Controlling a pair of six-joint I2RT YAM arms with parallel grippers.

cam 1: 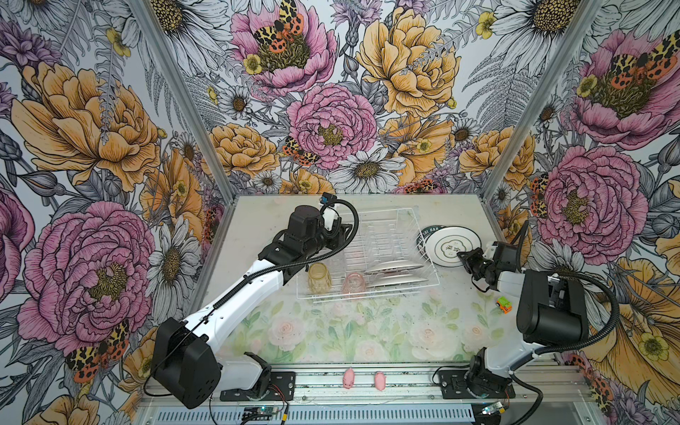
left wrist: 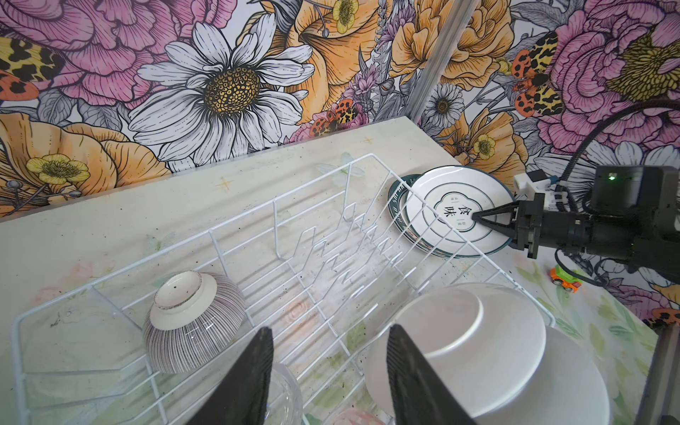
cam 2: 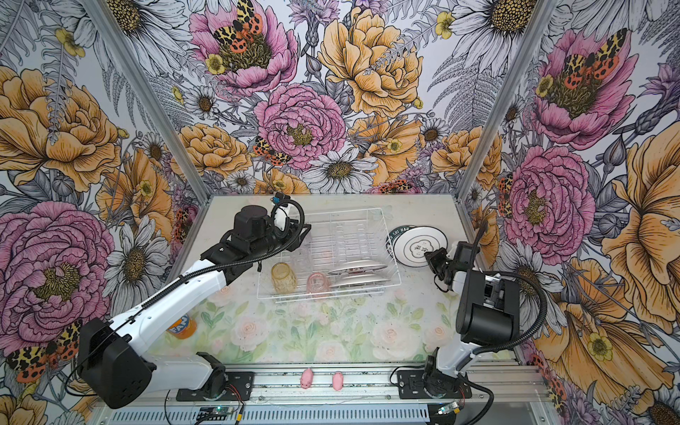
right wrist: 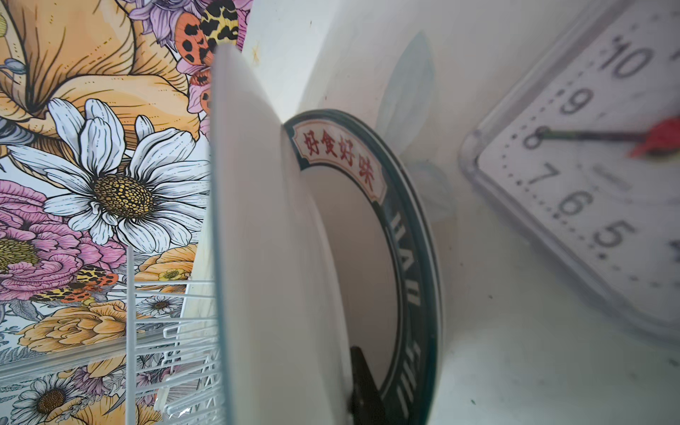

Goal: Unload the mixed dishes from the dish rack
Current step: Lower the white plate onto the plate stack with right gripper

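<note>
STEP: lowering plate (cam 1: 450,245), tilted, onto lower plate (cam 1: 422,238) on tabletop just beside dish rack (cam 1: 386,235) | right tool (left wrist: 478,220) clamped on plate rim | left tool (left wrist: 330,331) parted, empty, above rack | NEXT: calls for settling flat, releasing, then reaching for upright plates (cam 1: 393,268)

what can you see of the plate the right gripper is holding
The plate is round, glossy white, ceramic-looking, with a thin dark rim, a ring and printed characters at its centre. The right gripper is shut on its edge. It is just outside the dish rack, tilted over another dark-rimmed plate.
</note>
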